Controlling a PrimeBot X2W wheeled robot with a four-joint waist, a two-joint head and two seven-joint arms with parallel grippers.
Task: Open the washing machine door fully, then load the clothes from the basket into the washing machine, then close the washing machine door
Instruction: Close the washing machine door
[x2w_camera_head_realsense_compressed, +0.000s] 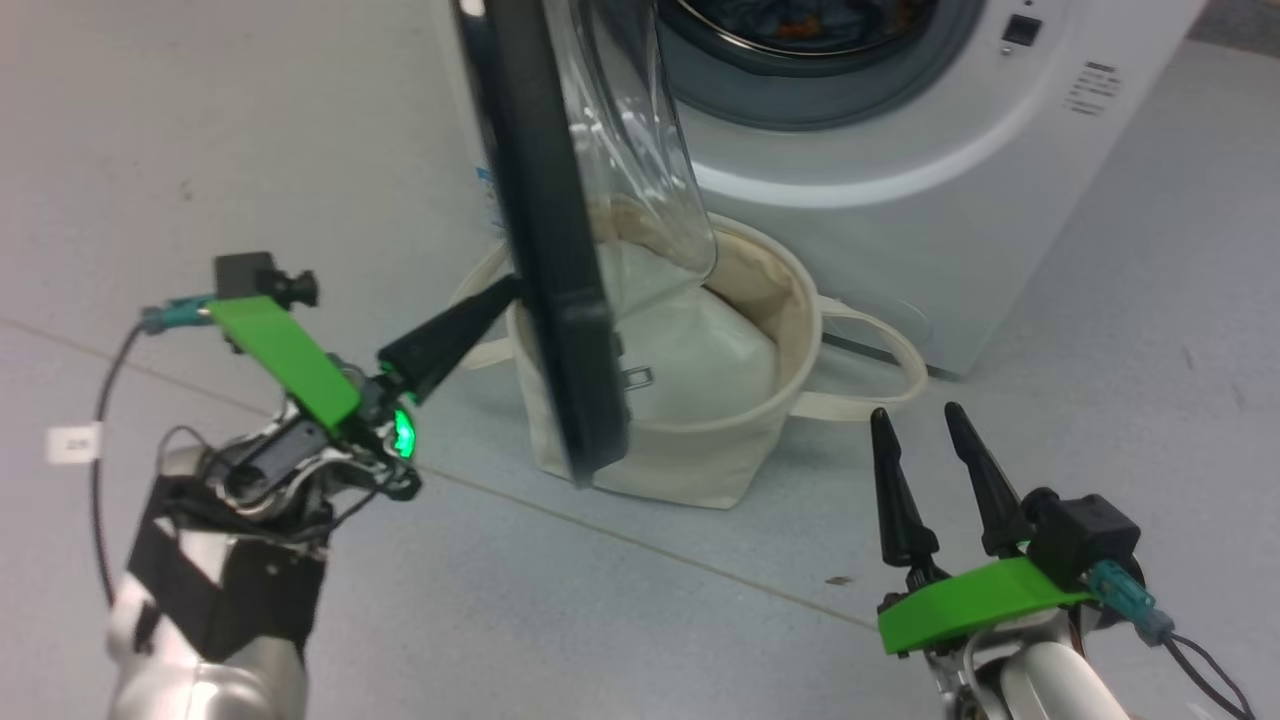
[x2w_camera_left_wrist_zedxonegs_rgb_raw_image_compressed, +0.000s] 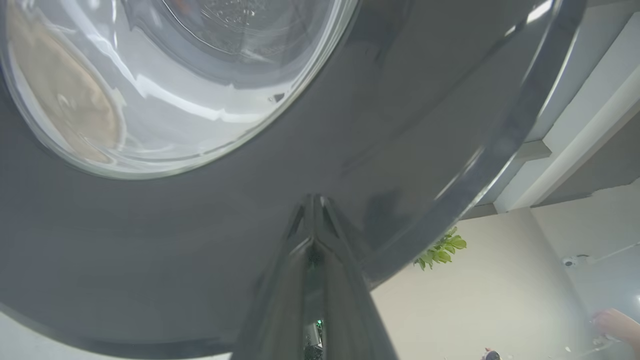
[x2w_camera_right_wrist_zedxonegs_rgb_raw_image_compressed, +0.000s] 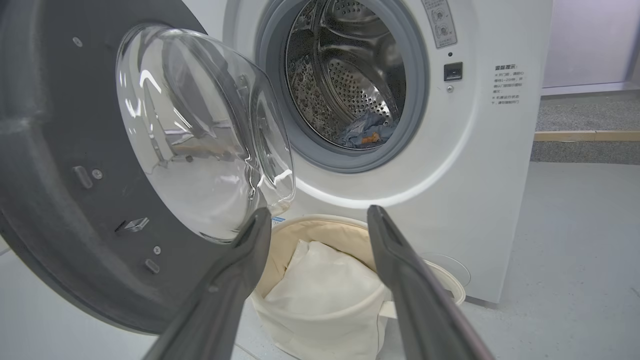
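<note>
The left hand (x2w_camera_head_realsense_compressed: 505, 292), at eight o'clock in the head view, is closed on nothing, its fingertips pressed against the outer black rim of the washing machine door (x2w_camera_head_realsense_compressed: 548, 250). The right hand (x2w_camera_head_realsense_compressed: 912, 415), at five o'clock, hangs open and empty. The clothes (x2w_camera_right_wrist_zedxonegs_rgb_raw_image_compressed: 365, 132) lie in the drum of the washing machine (x2w_camera_head_realsense_compressed: 900, 200), and the basket (x2w_camera_head_realsense_compressed: 690, 460) holds a white bundle (x2w_camera_head_realsense_compressed: 700, 350). Opening the door wider seems to be the step in hand, and the next move should swing it toward ten o'clock.

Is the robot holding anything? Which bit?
Nothing is held. The left gripper, jaws shut, only touches the washing machine door on its black rim; the right gripper is open, empty.
</note>
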